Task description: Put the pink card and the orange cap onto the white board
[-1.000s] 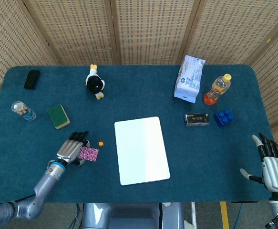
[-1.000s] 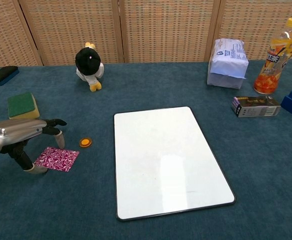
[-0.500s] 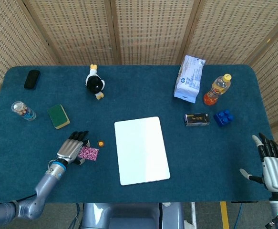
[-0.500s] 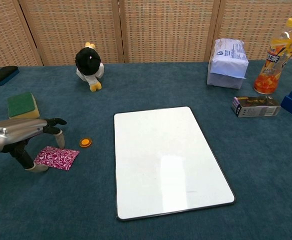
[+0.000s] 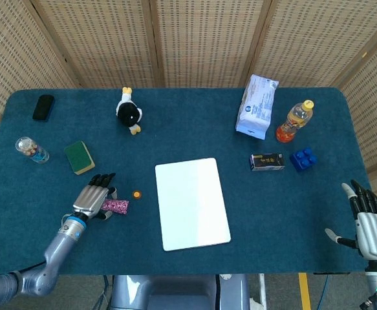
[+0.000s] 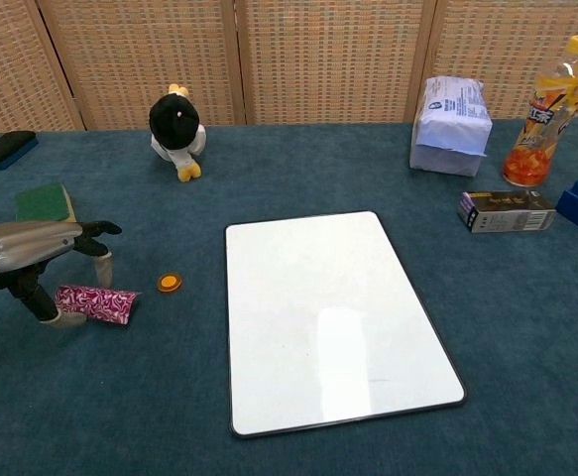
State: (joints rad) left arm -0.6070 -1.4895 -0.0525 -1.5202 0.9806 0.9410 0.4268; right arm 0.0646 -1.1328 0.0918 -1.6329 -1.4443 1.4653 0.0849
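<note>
Two things to move, and neither is on the white board (image 5: 192, 203) yet. From the head view, the left hand (image 5: 92, 202) sits at the near left of the bench (image 5: 194, 126), fingers draped over the left end of the pink card (image 5: 115, 206), which pokes out to the right of the palm. Just right of it, well short of the board's left edge, lies the orange cap (image 5: 136, 194), a small disc flat on the cloth. Over at the near right corner, the right hand (image 5: 368, 221) waits off the bench with fingers spread, holding nothing.

Down to the chest view: the left hand (image 6: 33, 260) has the pink card (image 6: 94, 302) pinched, thumb low at the near-left end and a fingertip coming down on the far edge, and the card looks bowed up in the middle rather than lying flat. That reads as thin, light and a little bendy, so a gentle pinch across the two long edges should do; squeeze hard and it may buckle or slip. The orange cap (image 6: 170, 283) sits just right of the card, apart from it: small, rigid, low, likely to skate on the cloth, so pinch it across its rim. The white board (image 6: 333, 317) lies flat in the middle.
</note>
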